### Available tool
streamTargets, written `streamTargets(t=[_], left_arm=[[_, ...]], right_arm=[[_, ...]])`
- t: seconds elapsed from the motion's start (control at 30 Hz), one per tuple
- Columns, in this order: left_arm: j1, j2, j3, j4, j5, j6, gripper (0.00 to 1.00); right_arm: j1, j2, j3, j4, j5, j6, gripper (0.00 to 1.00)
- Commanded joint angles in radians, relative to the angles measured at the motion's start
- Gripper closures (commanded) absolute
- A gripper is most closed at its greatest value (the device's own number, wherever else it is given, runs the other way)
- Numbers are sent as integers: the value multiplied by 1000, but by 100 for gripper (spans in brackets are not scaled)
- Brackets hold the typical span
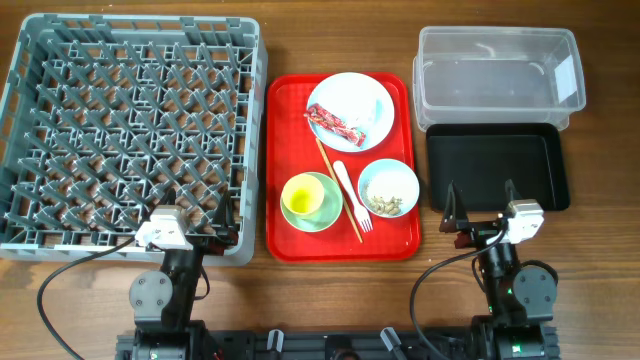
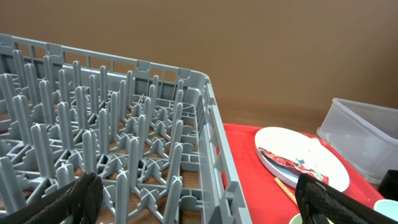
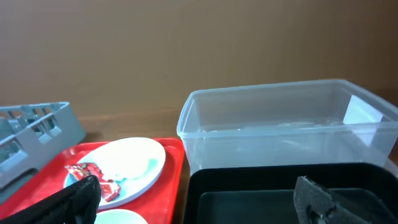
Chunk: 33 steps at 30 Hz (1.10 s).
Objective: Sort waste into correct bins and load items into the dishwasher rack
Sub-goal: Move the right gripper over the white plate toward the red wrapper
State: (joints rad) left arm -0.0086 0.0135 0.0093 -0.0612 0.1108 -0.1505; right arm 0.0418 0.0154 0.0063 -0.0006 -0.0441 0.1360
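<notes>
The grey dishwasher rack (image 1: pixel 252 130) fills the left. On a red tray (image 1: pixel 290 120) sit the pale plate (image 1: pixel 362 95) with the red wrapper (image 1: pixel 335 125), a wooden stick (image 1: pixel 338 190), a white fork (image 1: pixel 352 195), a white bowl (image 1: pixel 388 170) of beige crumbs, and a green bowl (image 1: pixel 325 215) holding the yellow cup (image 1: pixel 303 195). The clear tub (image 1: pixel 495 80) and black tray (image 1: pixel 497 165) lie at the right. A white tissue lies on the plate. My left gripper (image 1: pixel 190 222) (image 2: pixel 202 202) is open over the rack's near right corner. My right gripper (image 1: pixel 481 205) (image 3: pixel 199 199) is open at the black tray's near edge.
The left wrist view shows the rack's pegs (image 2: pixel 124 124), the plate (image 2: pixel 311 163) and the tub (image 2: pixel 367 134). The right wrist view shows the tub (image 3: pixel 280 124), the black tray (image 3: pixel 261 193) and the plate (image 3: pixel 134 162). Bare wood surrounds everything.
</notes>
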Motion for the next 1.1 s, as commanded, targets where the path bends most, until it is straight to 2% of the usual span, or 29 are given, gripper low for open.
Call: streamTargets(t=[0.0,0.13,0.27,0.37,0.43,0.53,0.6,0.63,0.7,0.77,0.83,0.93,1.07], left_arm=[[-7,6,19,-29,18,-5,0],[-6,102,127,-133,-3,-21,0],[-6,291,296,-227,-4,-21,0],[-6,444,441,-304,-10,-21,0],[-6,573,584,-424,-36,-21,0],[-6,727,776,-604,-45,-14,0],[-6,792,848,-665,-45,-14,0],[-6,809,861,-677,-45,-14,0],[-6,828,866,-685,-45,-14,0],[-6,829,866,-693,-45,-14,0],[-6,829,866,-692,-45,-14,0],[-6,829,866,-692,-45,-14,0],[-6,829,866,-684,-44,-14,0]], right_arm=[[-7,7,38,-22,-9,86,0],[-6,82,150,-84,-24,92,0],[-6,254,325,-216,-51,93,0],[-6,423,467,-278,-92,82,0],[-6,599,611,-351,-154,39,0],[-6,813,837,-523,-171,-18,0],[-6,925,985,-649,-167,-56,0],[-6,974,1054,-702,-167,-86,0],[-6,1049,1139,-733,-196,-40,0],[-6,1081,1160,-739,-278,9,0],[-6,1098,1160,-697,-358,-5,0],[22,1124,1177,-689,-312,-2,0],[143,1227,1339,-758,-167,25,0]])
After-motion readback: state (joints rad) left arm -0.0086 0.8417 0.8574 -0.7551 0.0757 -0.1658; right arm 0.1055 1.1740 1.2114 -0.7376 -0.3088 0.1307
